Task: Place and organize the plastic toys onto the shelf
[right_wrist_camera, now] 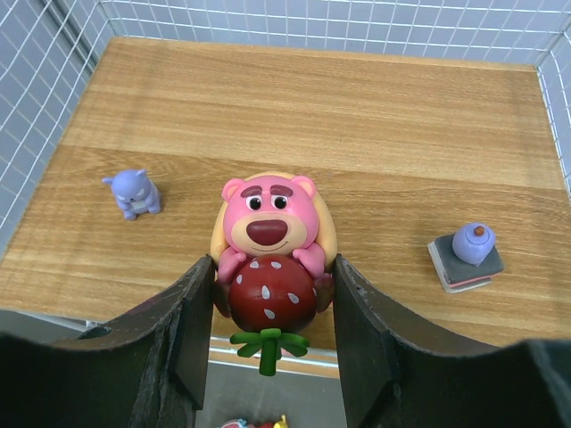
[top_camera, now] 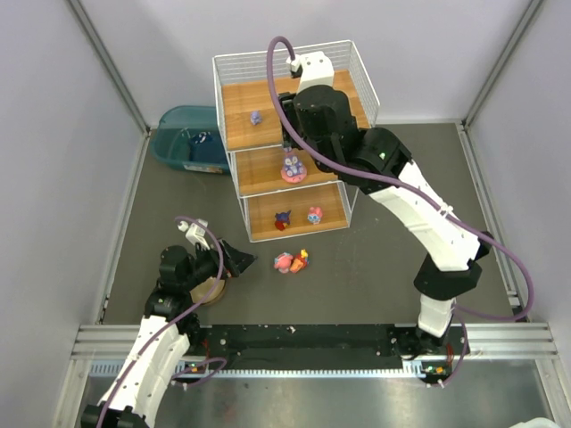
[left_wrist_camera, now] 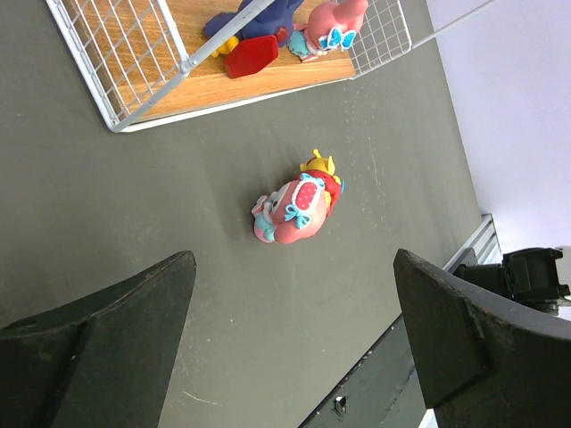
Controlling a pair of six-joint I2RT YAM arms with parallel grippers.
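Observation:
The shelf stands at the back centre. My right gripper is shut on a pink bear hugging a red strawberry, held at the front edge of the top board. A small purple bear and a purple blob on a tiny block stand on that board. A purple-eared bunny on a pink disc is on the middle tier. A dark blue and red toy and a pink toy are on the bottom tier. A pink, red and yellow toy lies on the table, ahead of my open, empty left gripper.
A teal bin sits left of the shelf. A tan round bowl lies under my left wrist. The shelf's white mesh walls ring the top tier. The bottom tier's corner is close ahead of the left gripper.

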